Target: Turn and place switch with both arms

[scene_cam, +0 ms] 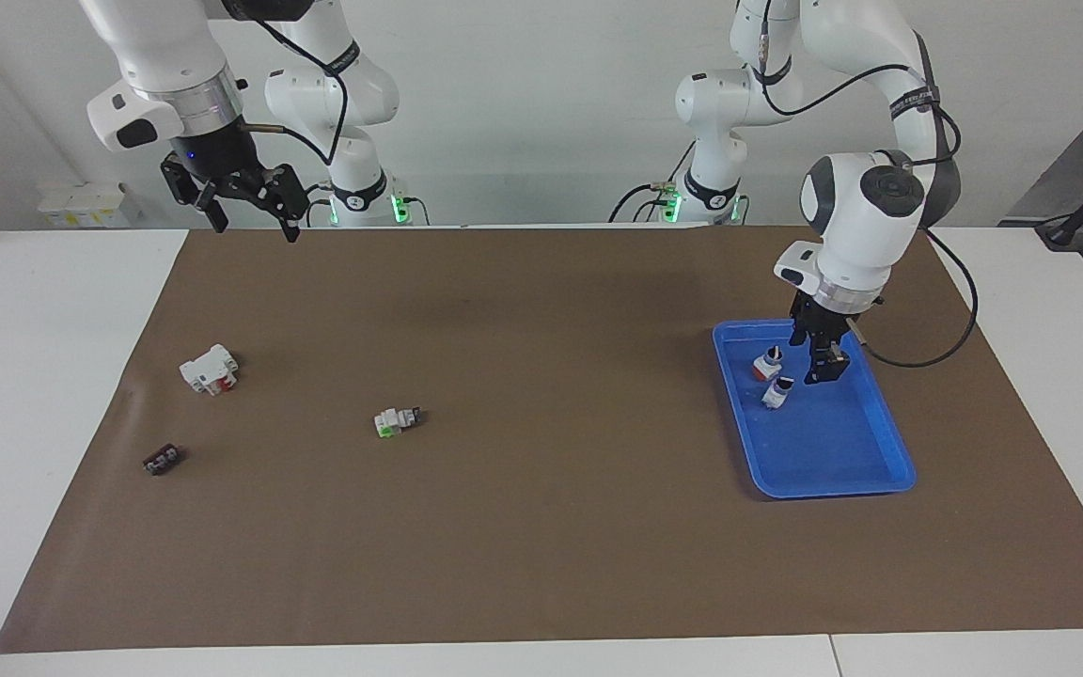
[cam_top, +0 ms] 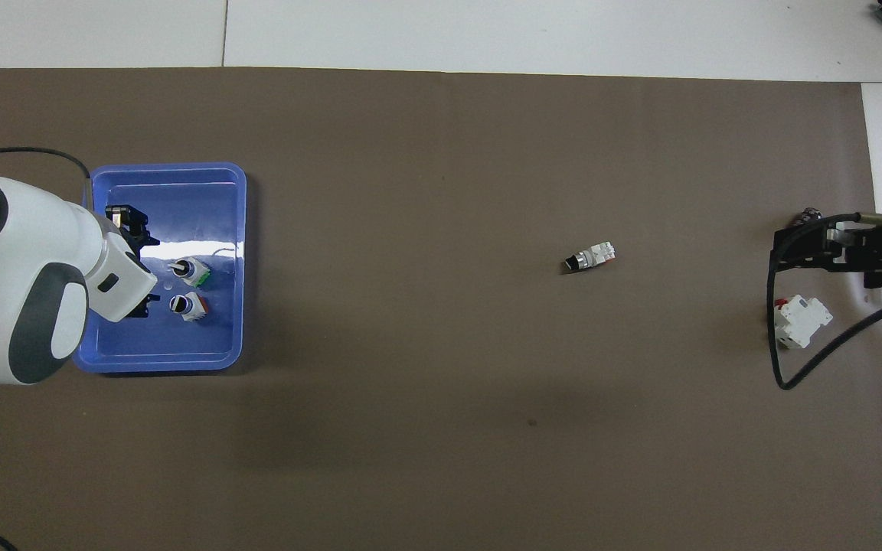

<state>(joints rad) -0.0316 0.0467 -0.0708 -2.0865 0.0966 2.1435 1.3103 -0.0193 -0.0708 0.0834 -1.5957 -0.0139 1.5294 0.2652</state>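
1 white plastic switch with a green end (scene_cam: 776, 392) stands released in the blue plastic tray (scene_cam: 871, 470); the left gripper (scene_cam: 815, 362) is open above it, the right gripper (scene_cam: 245, 200) waits open, and 1 matching switch (scene_cam: 398, 419) is left on the brown mat (scene_cam: 541, 527).

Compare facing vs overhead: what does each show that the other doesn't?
Facing only: both arm bases, the whole right gripper raised over the mat's edge, open, and a small black part on the mat.
Overhead only: the knob faces and the green base of the switch in the blue tray.
Both: the left gripper open over the tray beside the released switch, a red-based switch next to it, a second green switch mid-mat, and the white block.
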